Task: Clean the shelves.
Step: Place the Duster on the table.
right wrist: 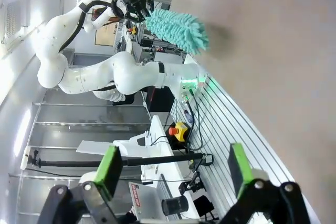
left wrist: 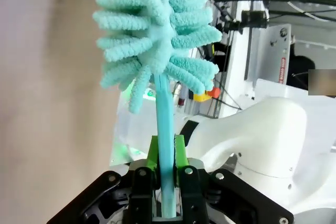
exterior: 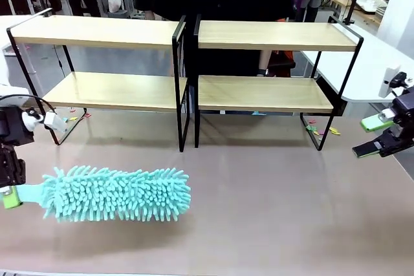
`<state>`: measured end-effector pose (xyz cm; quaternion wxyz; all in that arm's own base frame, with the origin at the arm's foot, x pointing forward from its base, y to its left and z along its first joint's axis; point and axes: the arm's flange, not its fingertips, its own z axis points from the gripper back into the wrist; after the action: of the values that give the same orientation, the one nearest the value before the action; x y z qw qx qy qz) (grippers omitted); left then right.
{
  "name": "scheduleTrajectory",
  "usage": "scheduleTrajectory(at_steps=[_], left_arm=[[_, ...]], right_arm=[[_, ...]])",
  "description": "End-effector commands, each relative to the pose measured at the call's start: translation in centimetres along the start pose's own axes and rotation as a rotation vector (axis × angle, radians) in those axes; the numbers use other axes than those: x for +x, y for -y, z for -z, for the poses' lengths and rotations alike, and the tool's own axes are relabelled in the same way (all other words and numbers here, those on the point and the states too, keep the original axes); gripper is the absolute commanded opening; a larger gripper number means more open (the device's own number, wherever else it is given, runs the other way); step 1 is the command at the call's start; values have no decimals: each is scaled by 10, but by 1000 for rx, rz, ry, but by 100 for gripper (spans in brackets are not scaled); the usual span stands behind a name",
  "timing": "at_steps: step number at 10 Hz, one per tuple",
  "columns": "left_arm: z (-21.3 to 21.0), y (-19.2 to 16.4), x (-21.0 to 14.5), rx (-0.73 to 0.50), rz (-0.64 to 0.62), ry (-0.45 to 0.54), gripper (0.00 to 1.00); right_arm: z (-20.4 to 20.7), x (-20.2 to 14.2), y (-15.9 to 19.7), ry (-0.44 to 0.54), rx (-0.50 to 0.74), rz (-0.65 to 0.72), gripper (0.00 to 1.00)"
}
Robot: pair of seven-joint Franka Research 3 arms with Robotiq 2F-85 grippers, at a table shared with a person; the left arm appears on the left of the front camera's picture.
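My left gripper (left wrist: 167, 153) clamped the teal duster (exterior: 116, 194) (held level, near the shelves (exterior: 184, 63)); my right gripper (right wrist: 176, 167) gaped wide.

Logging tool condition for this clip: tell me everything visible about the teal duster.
The duster has a long head of thick teal microfibre fingers on a flat, lighter teal handle. It looks soft, fluffy and clean. The left gripper is shut on the handle, green pads pressed to both faces. The head lies roughly level, pointing toward the table's middle, casting a shadow on the beige table, in front of the left shelf and apart from it.
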<state>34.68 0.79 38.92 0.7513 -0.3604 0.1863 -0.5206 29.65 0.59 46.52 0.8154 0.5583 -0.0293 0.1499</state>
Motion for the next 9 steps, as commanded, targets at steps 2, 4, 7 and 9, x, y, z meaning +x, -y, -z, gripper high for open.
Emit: scheduleTrajectory(at_steps=[2,4,7,9], left_arm=[[-12,-1,5,65,-2,3,13],[-18,-7,-3,154,-78,-18,70],[-32,6,-29,234,-128,40,100],[-60,28,-59,353,-142,239,100]], right_arm=[[-1,1,-1,14,5,-23,100],[-1,1,-1,14,5,-23,100],[-1,1,-1,14,5,-23,100],[-1,1,-1,14,5,-23,100]])
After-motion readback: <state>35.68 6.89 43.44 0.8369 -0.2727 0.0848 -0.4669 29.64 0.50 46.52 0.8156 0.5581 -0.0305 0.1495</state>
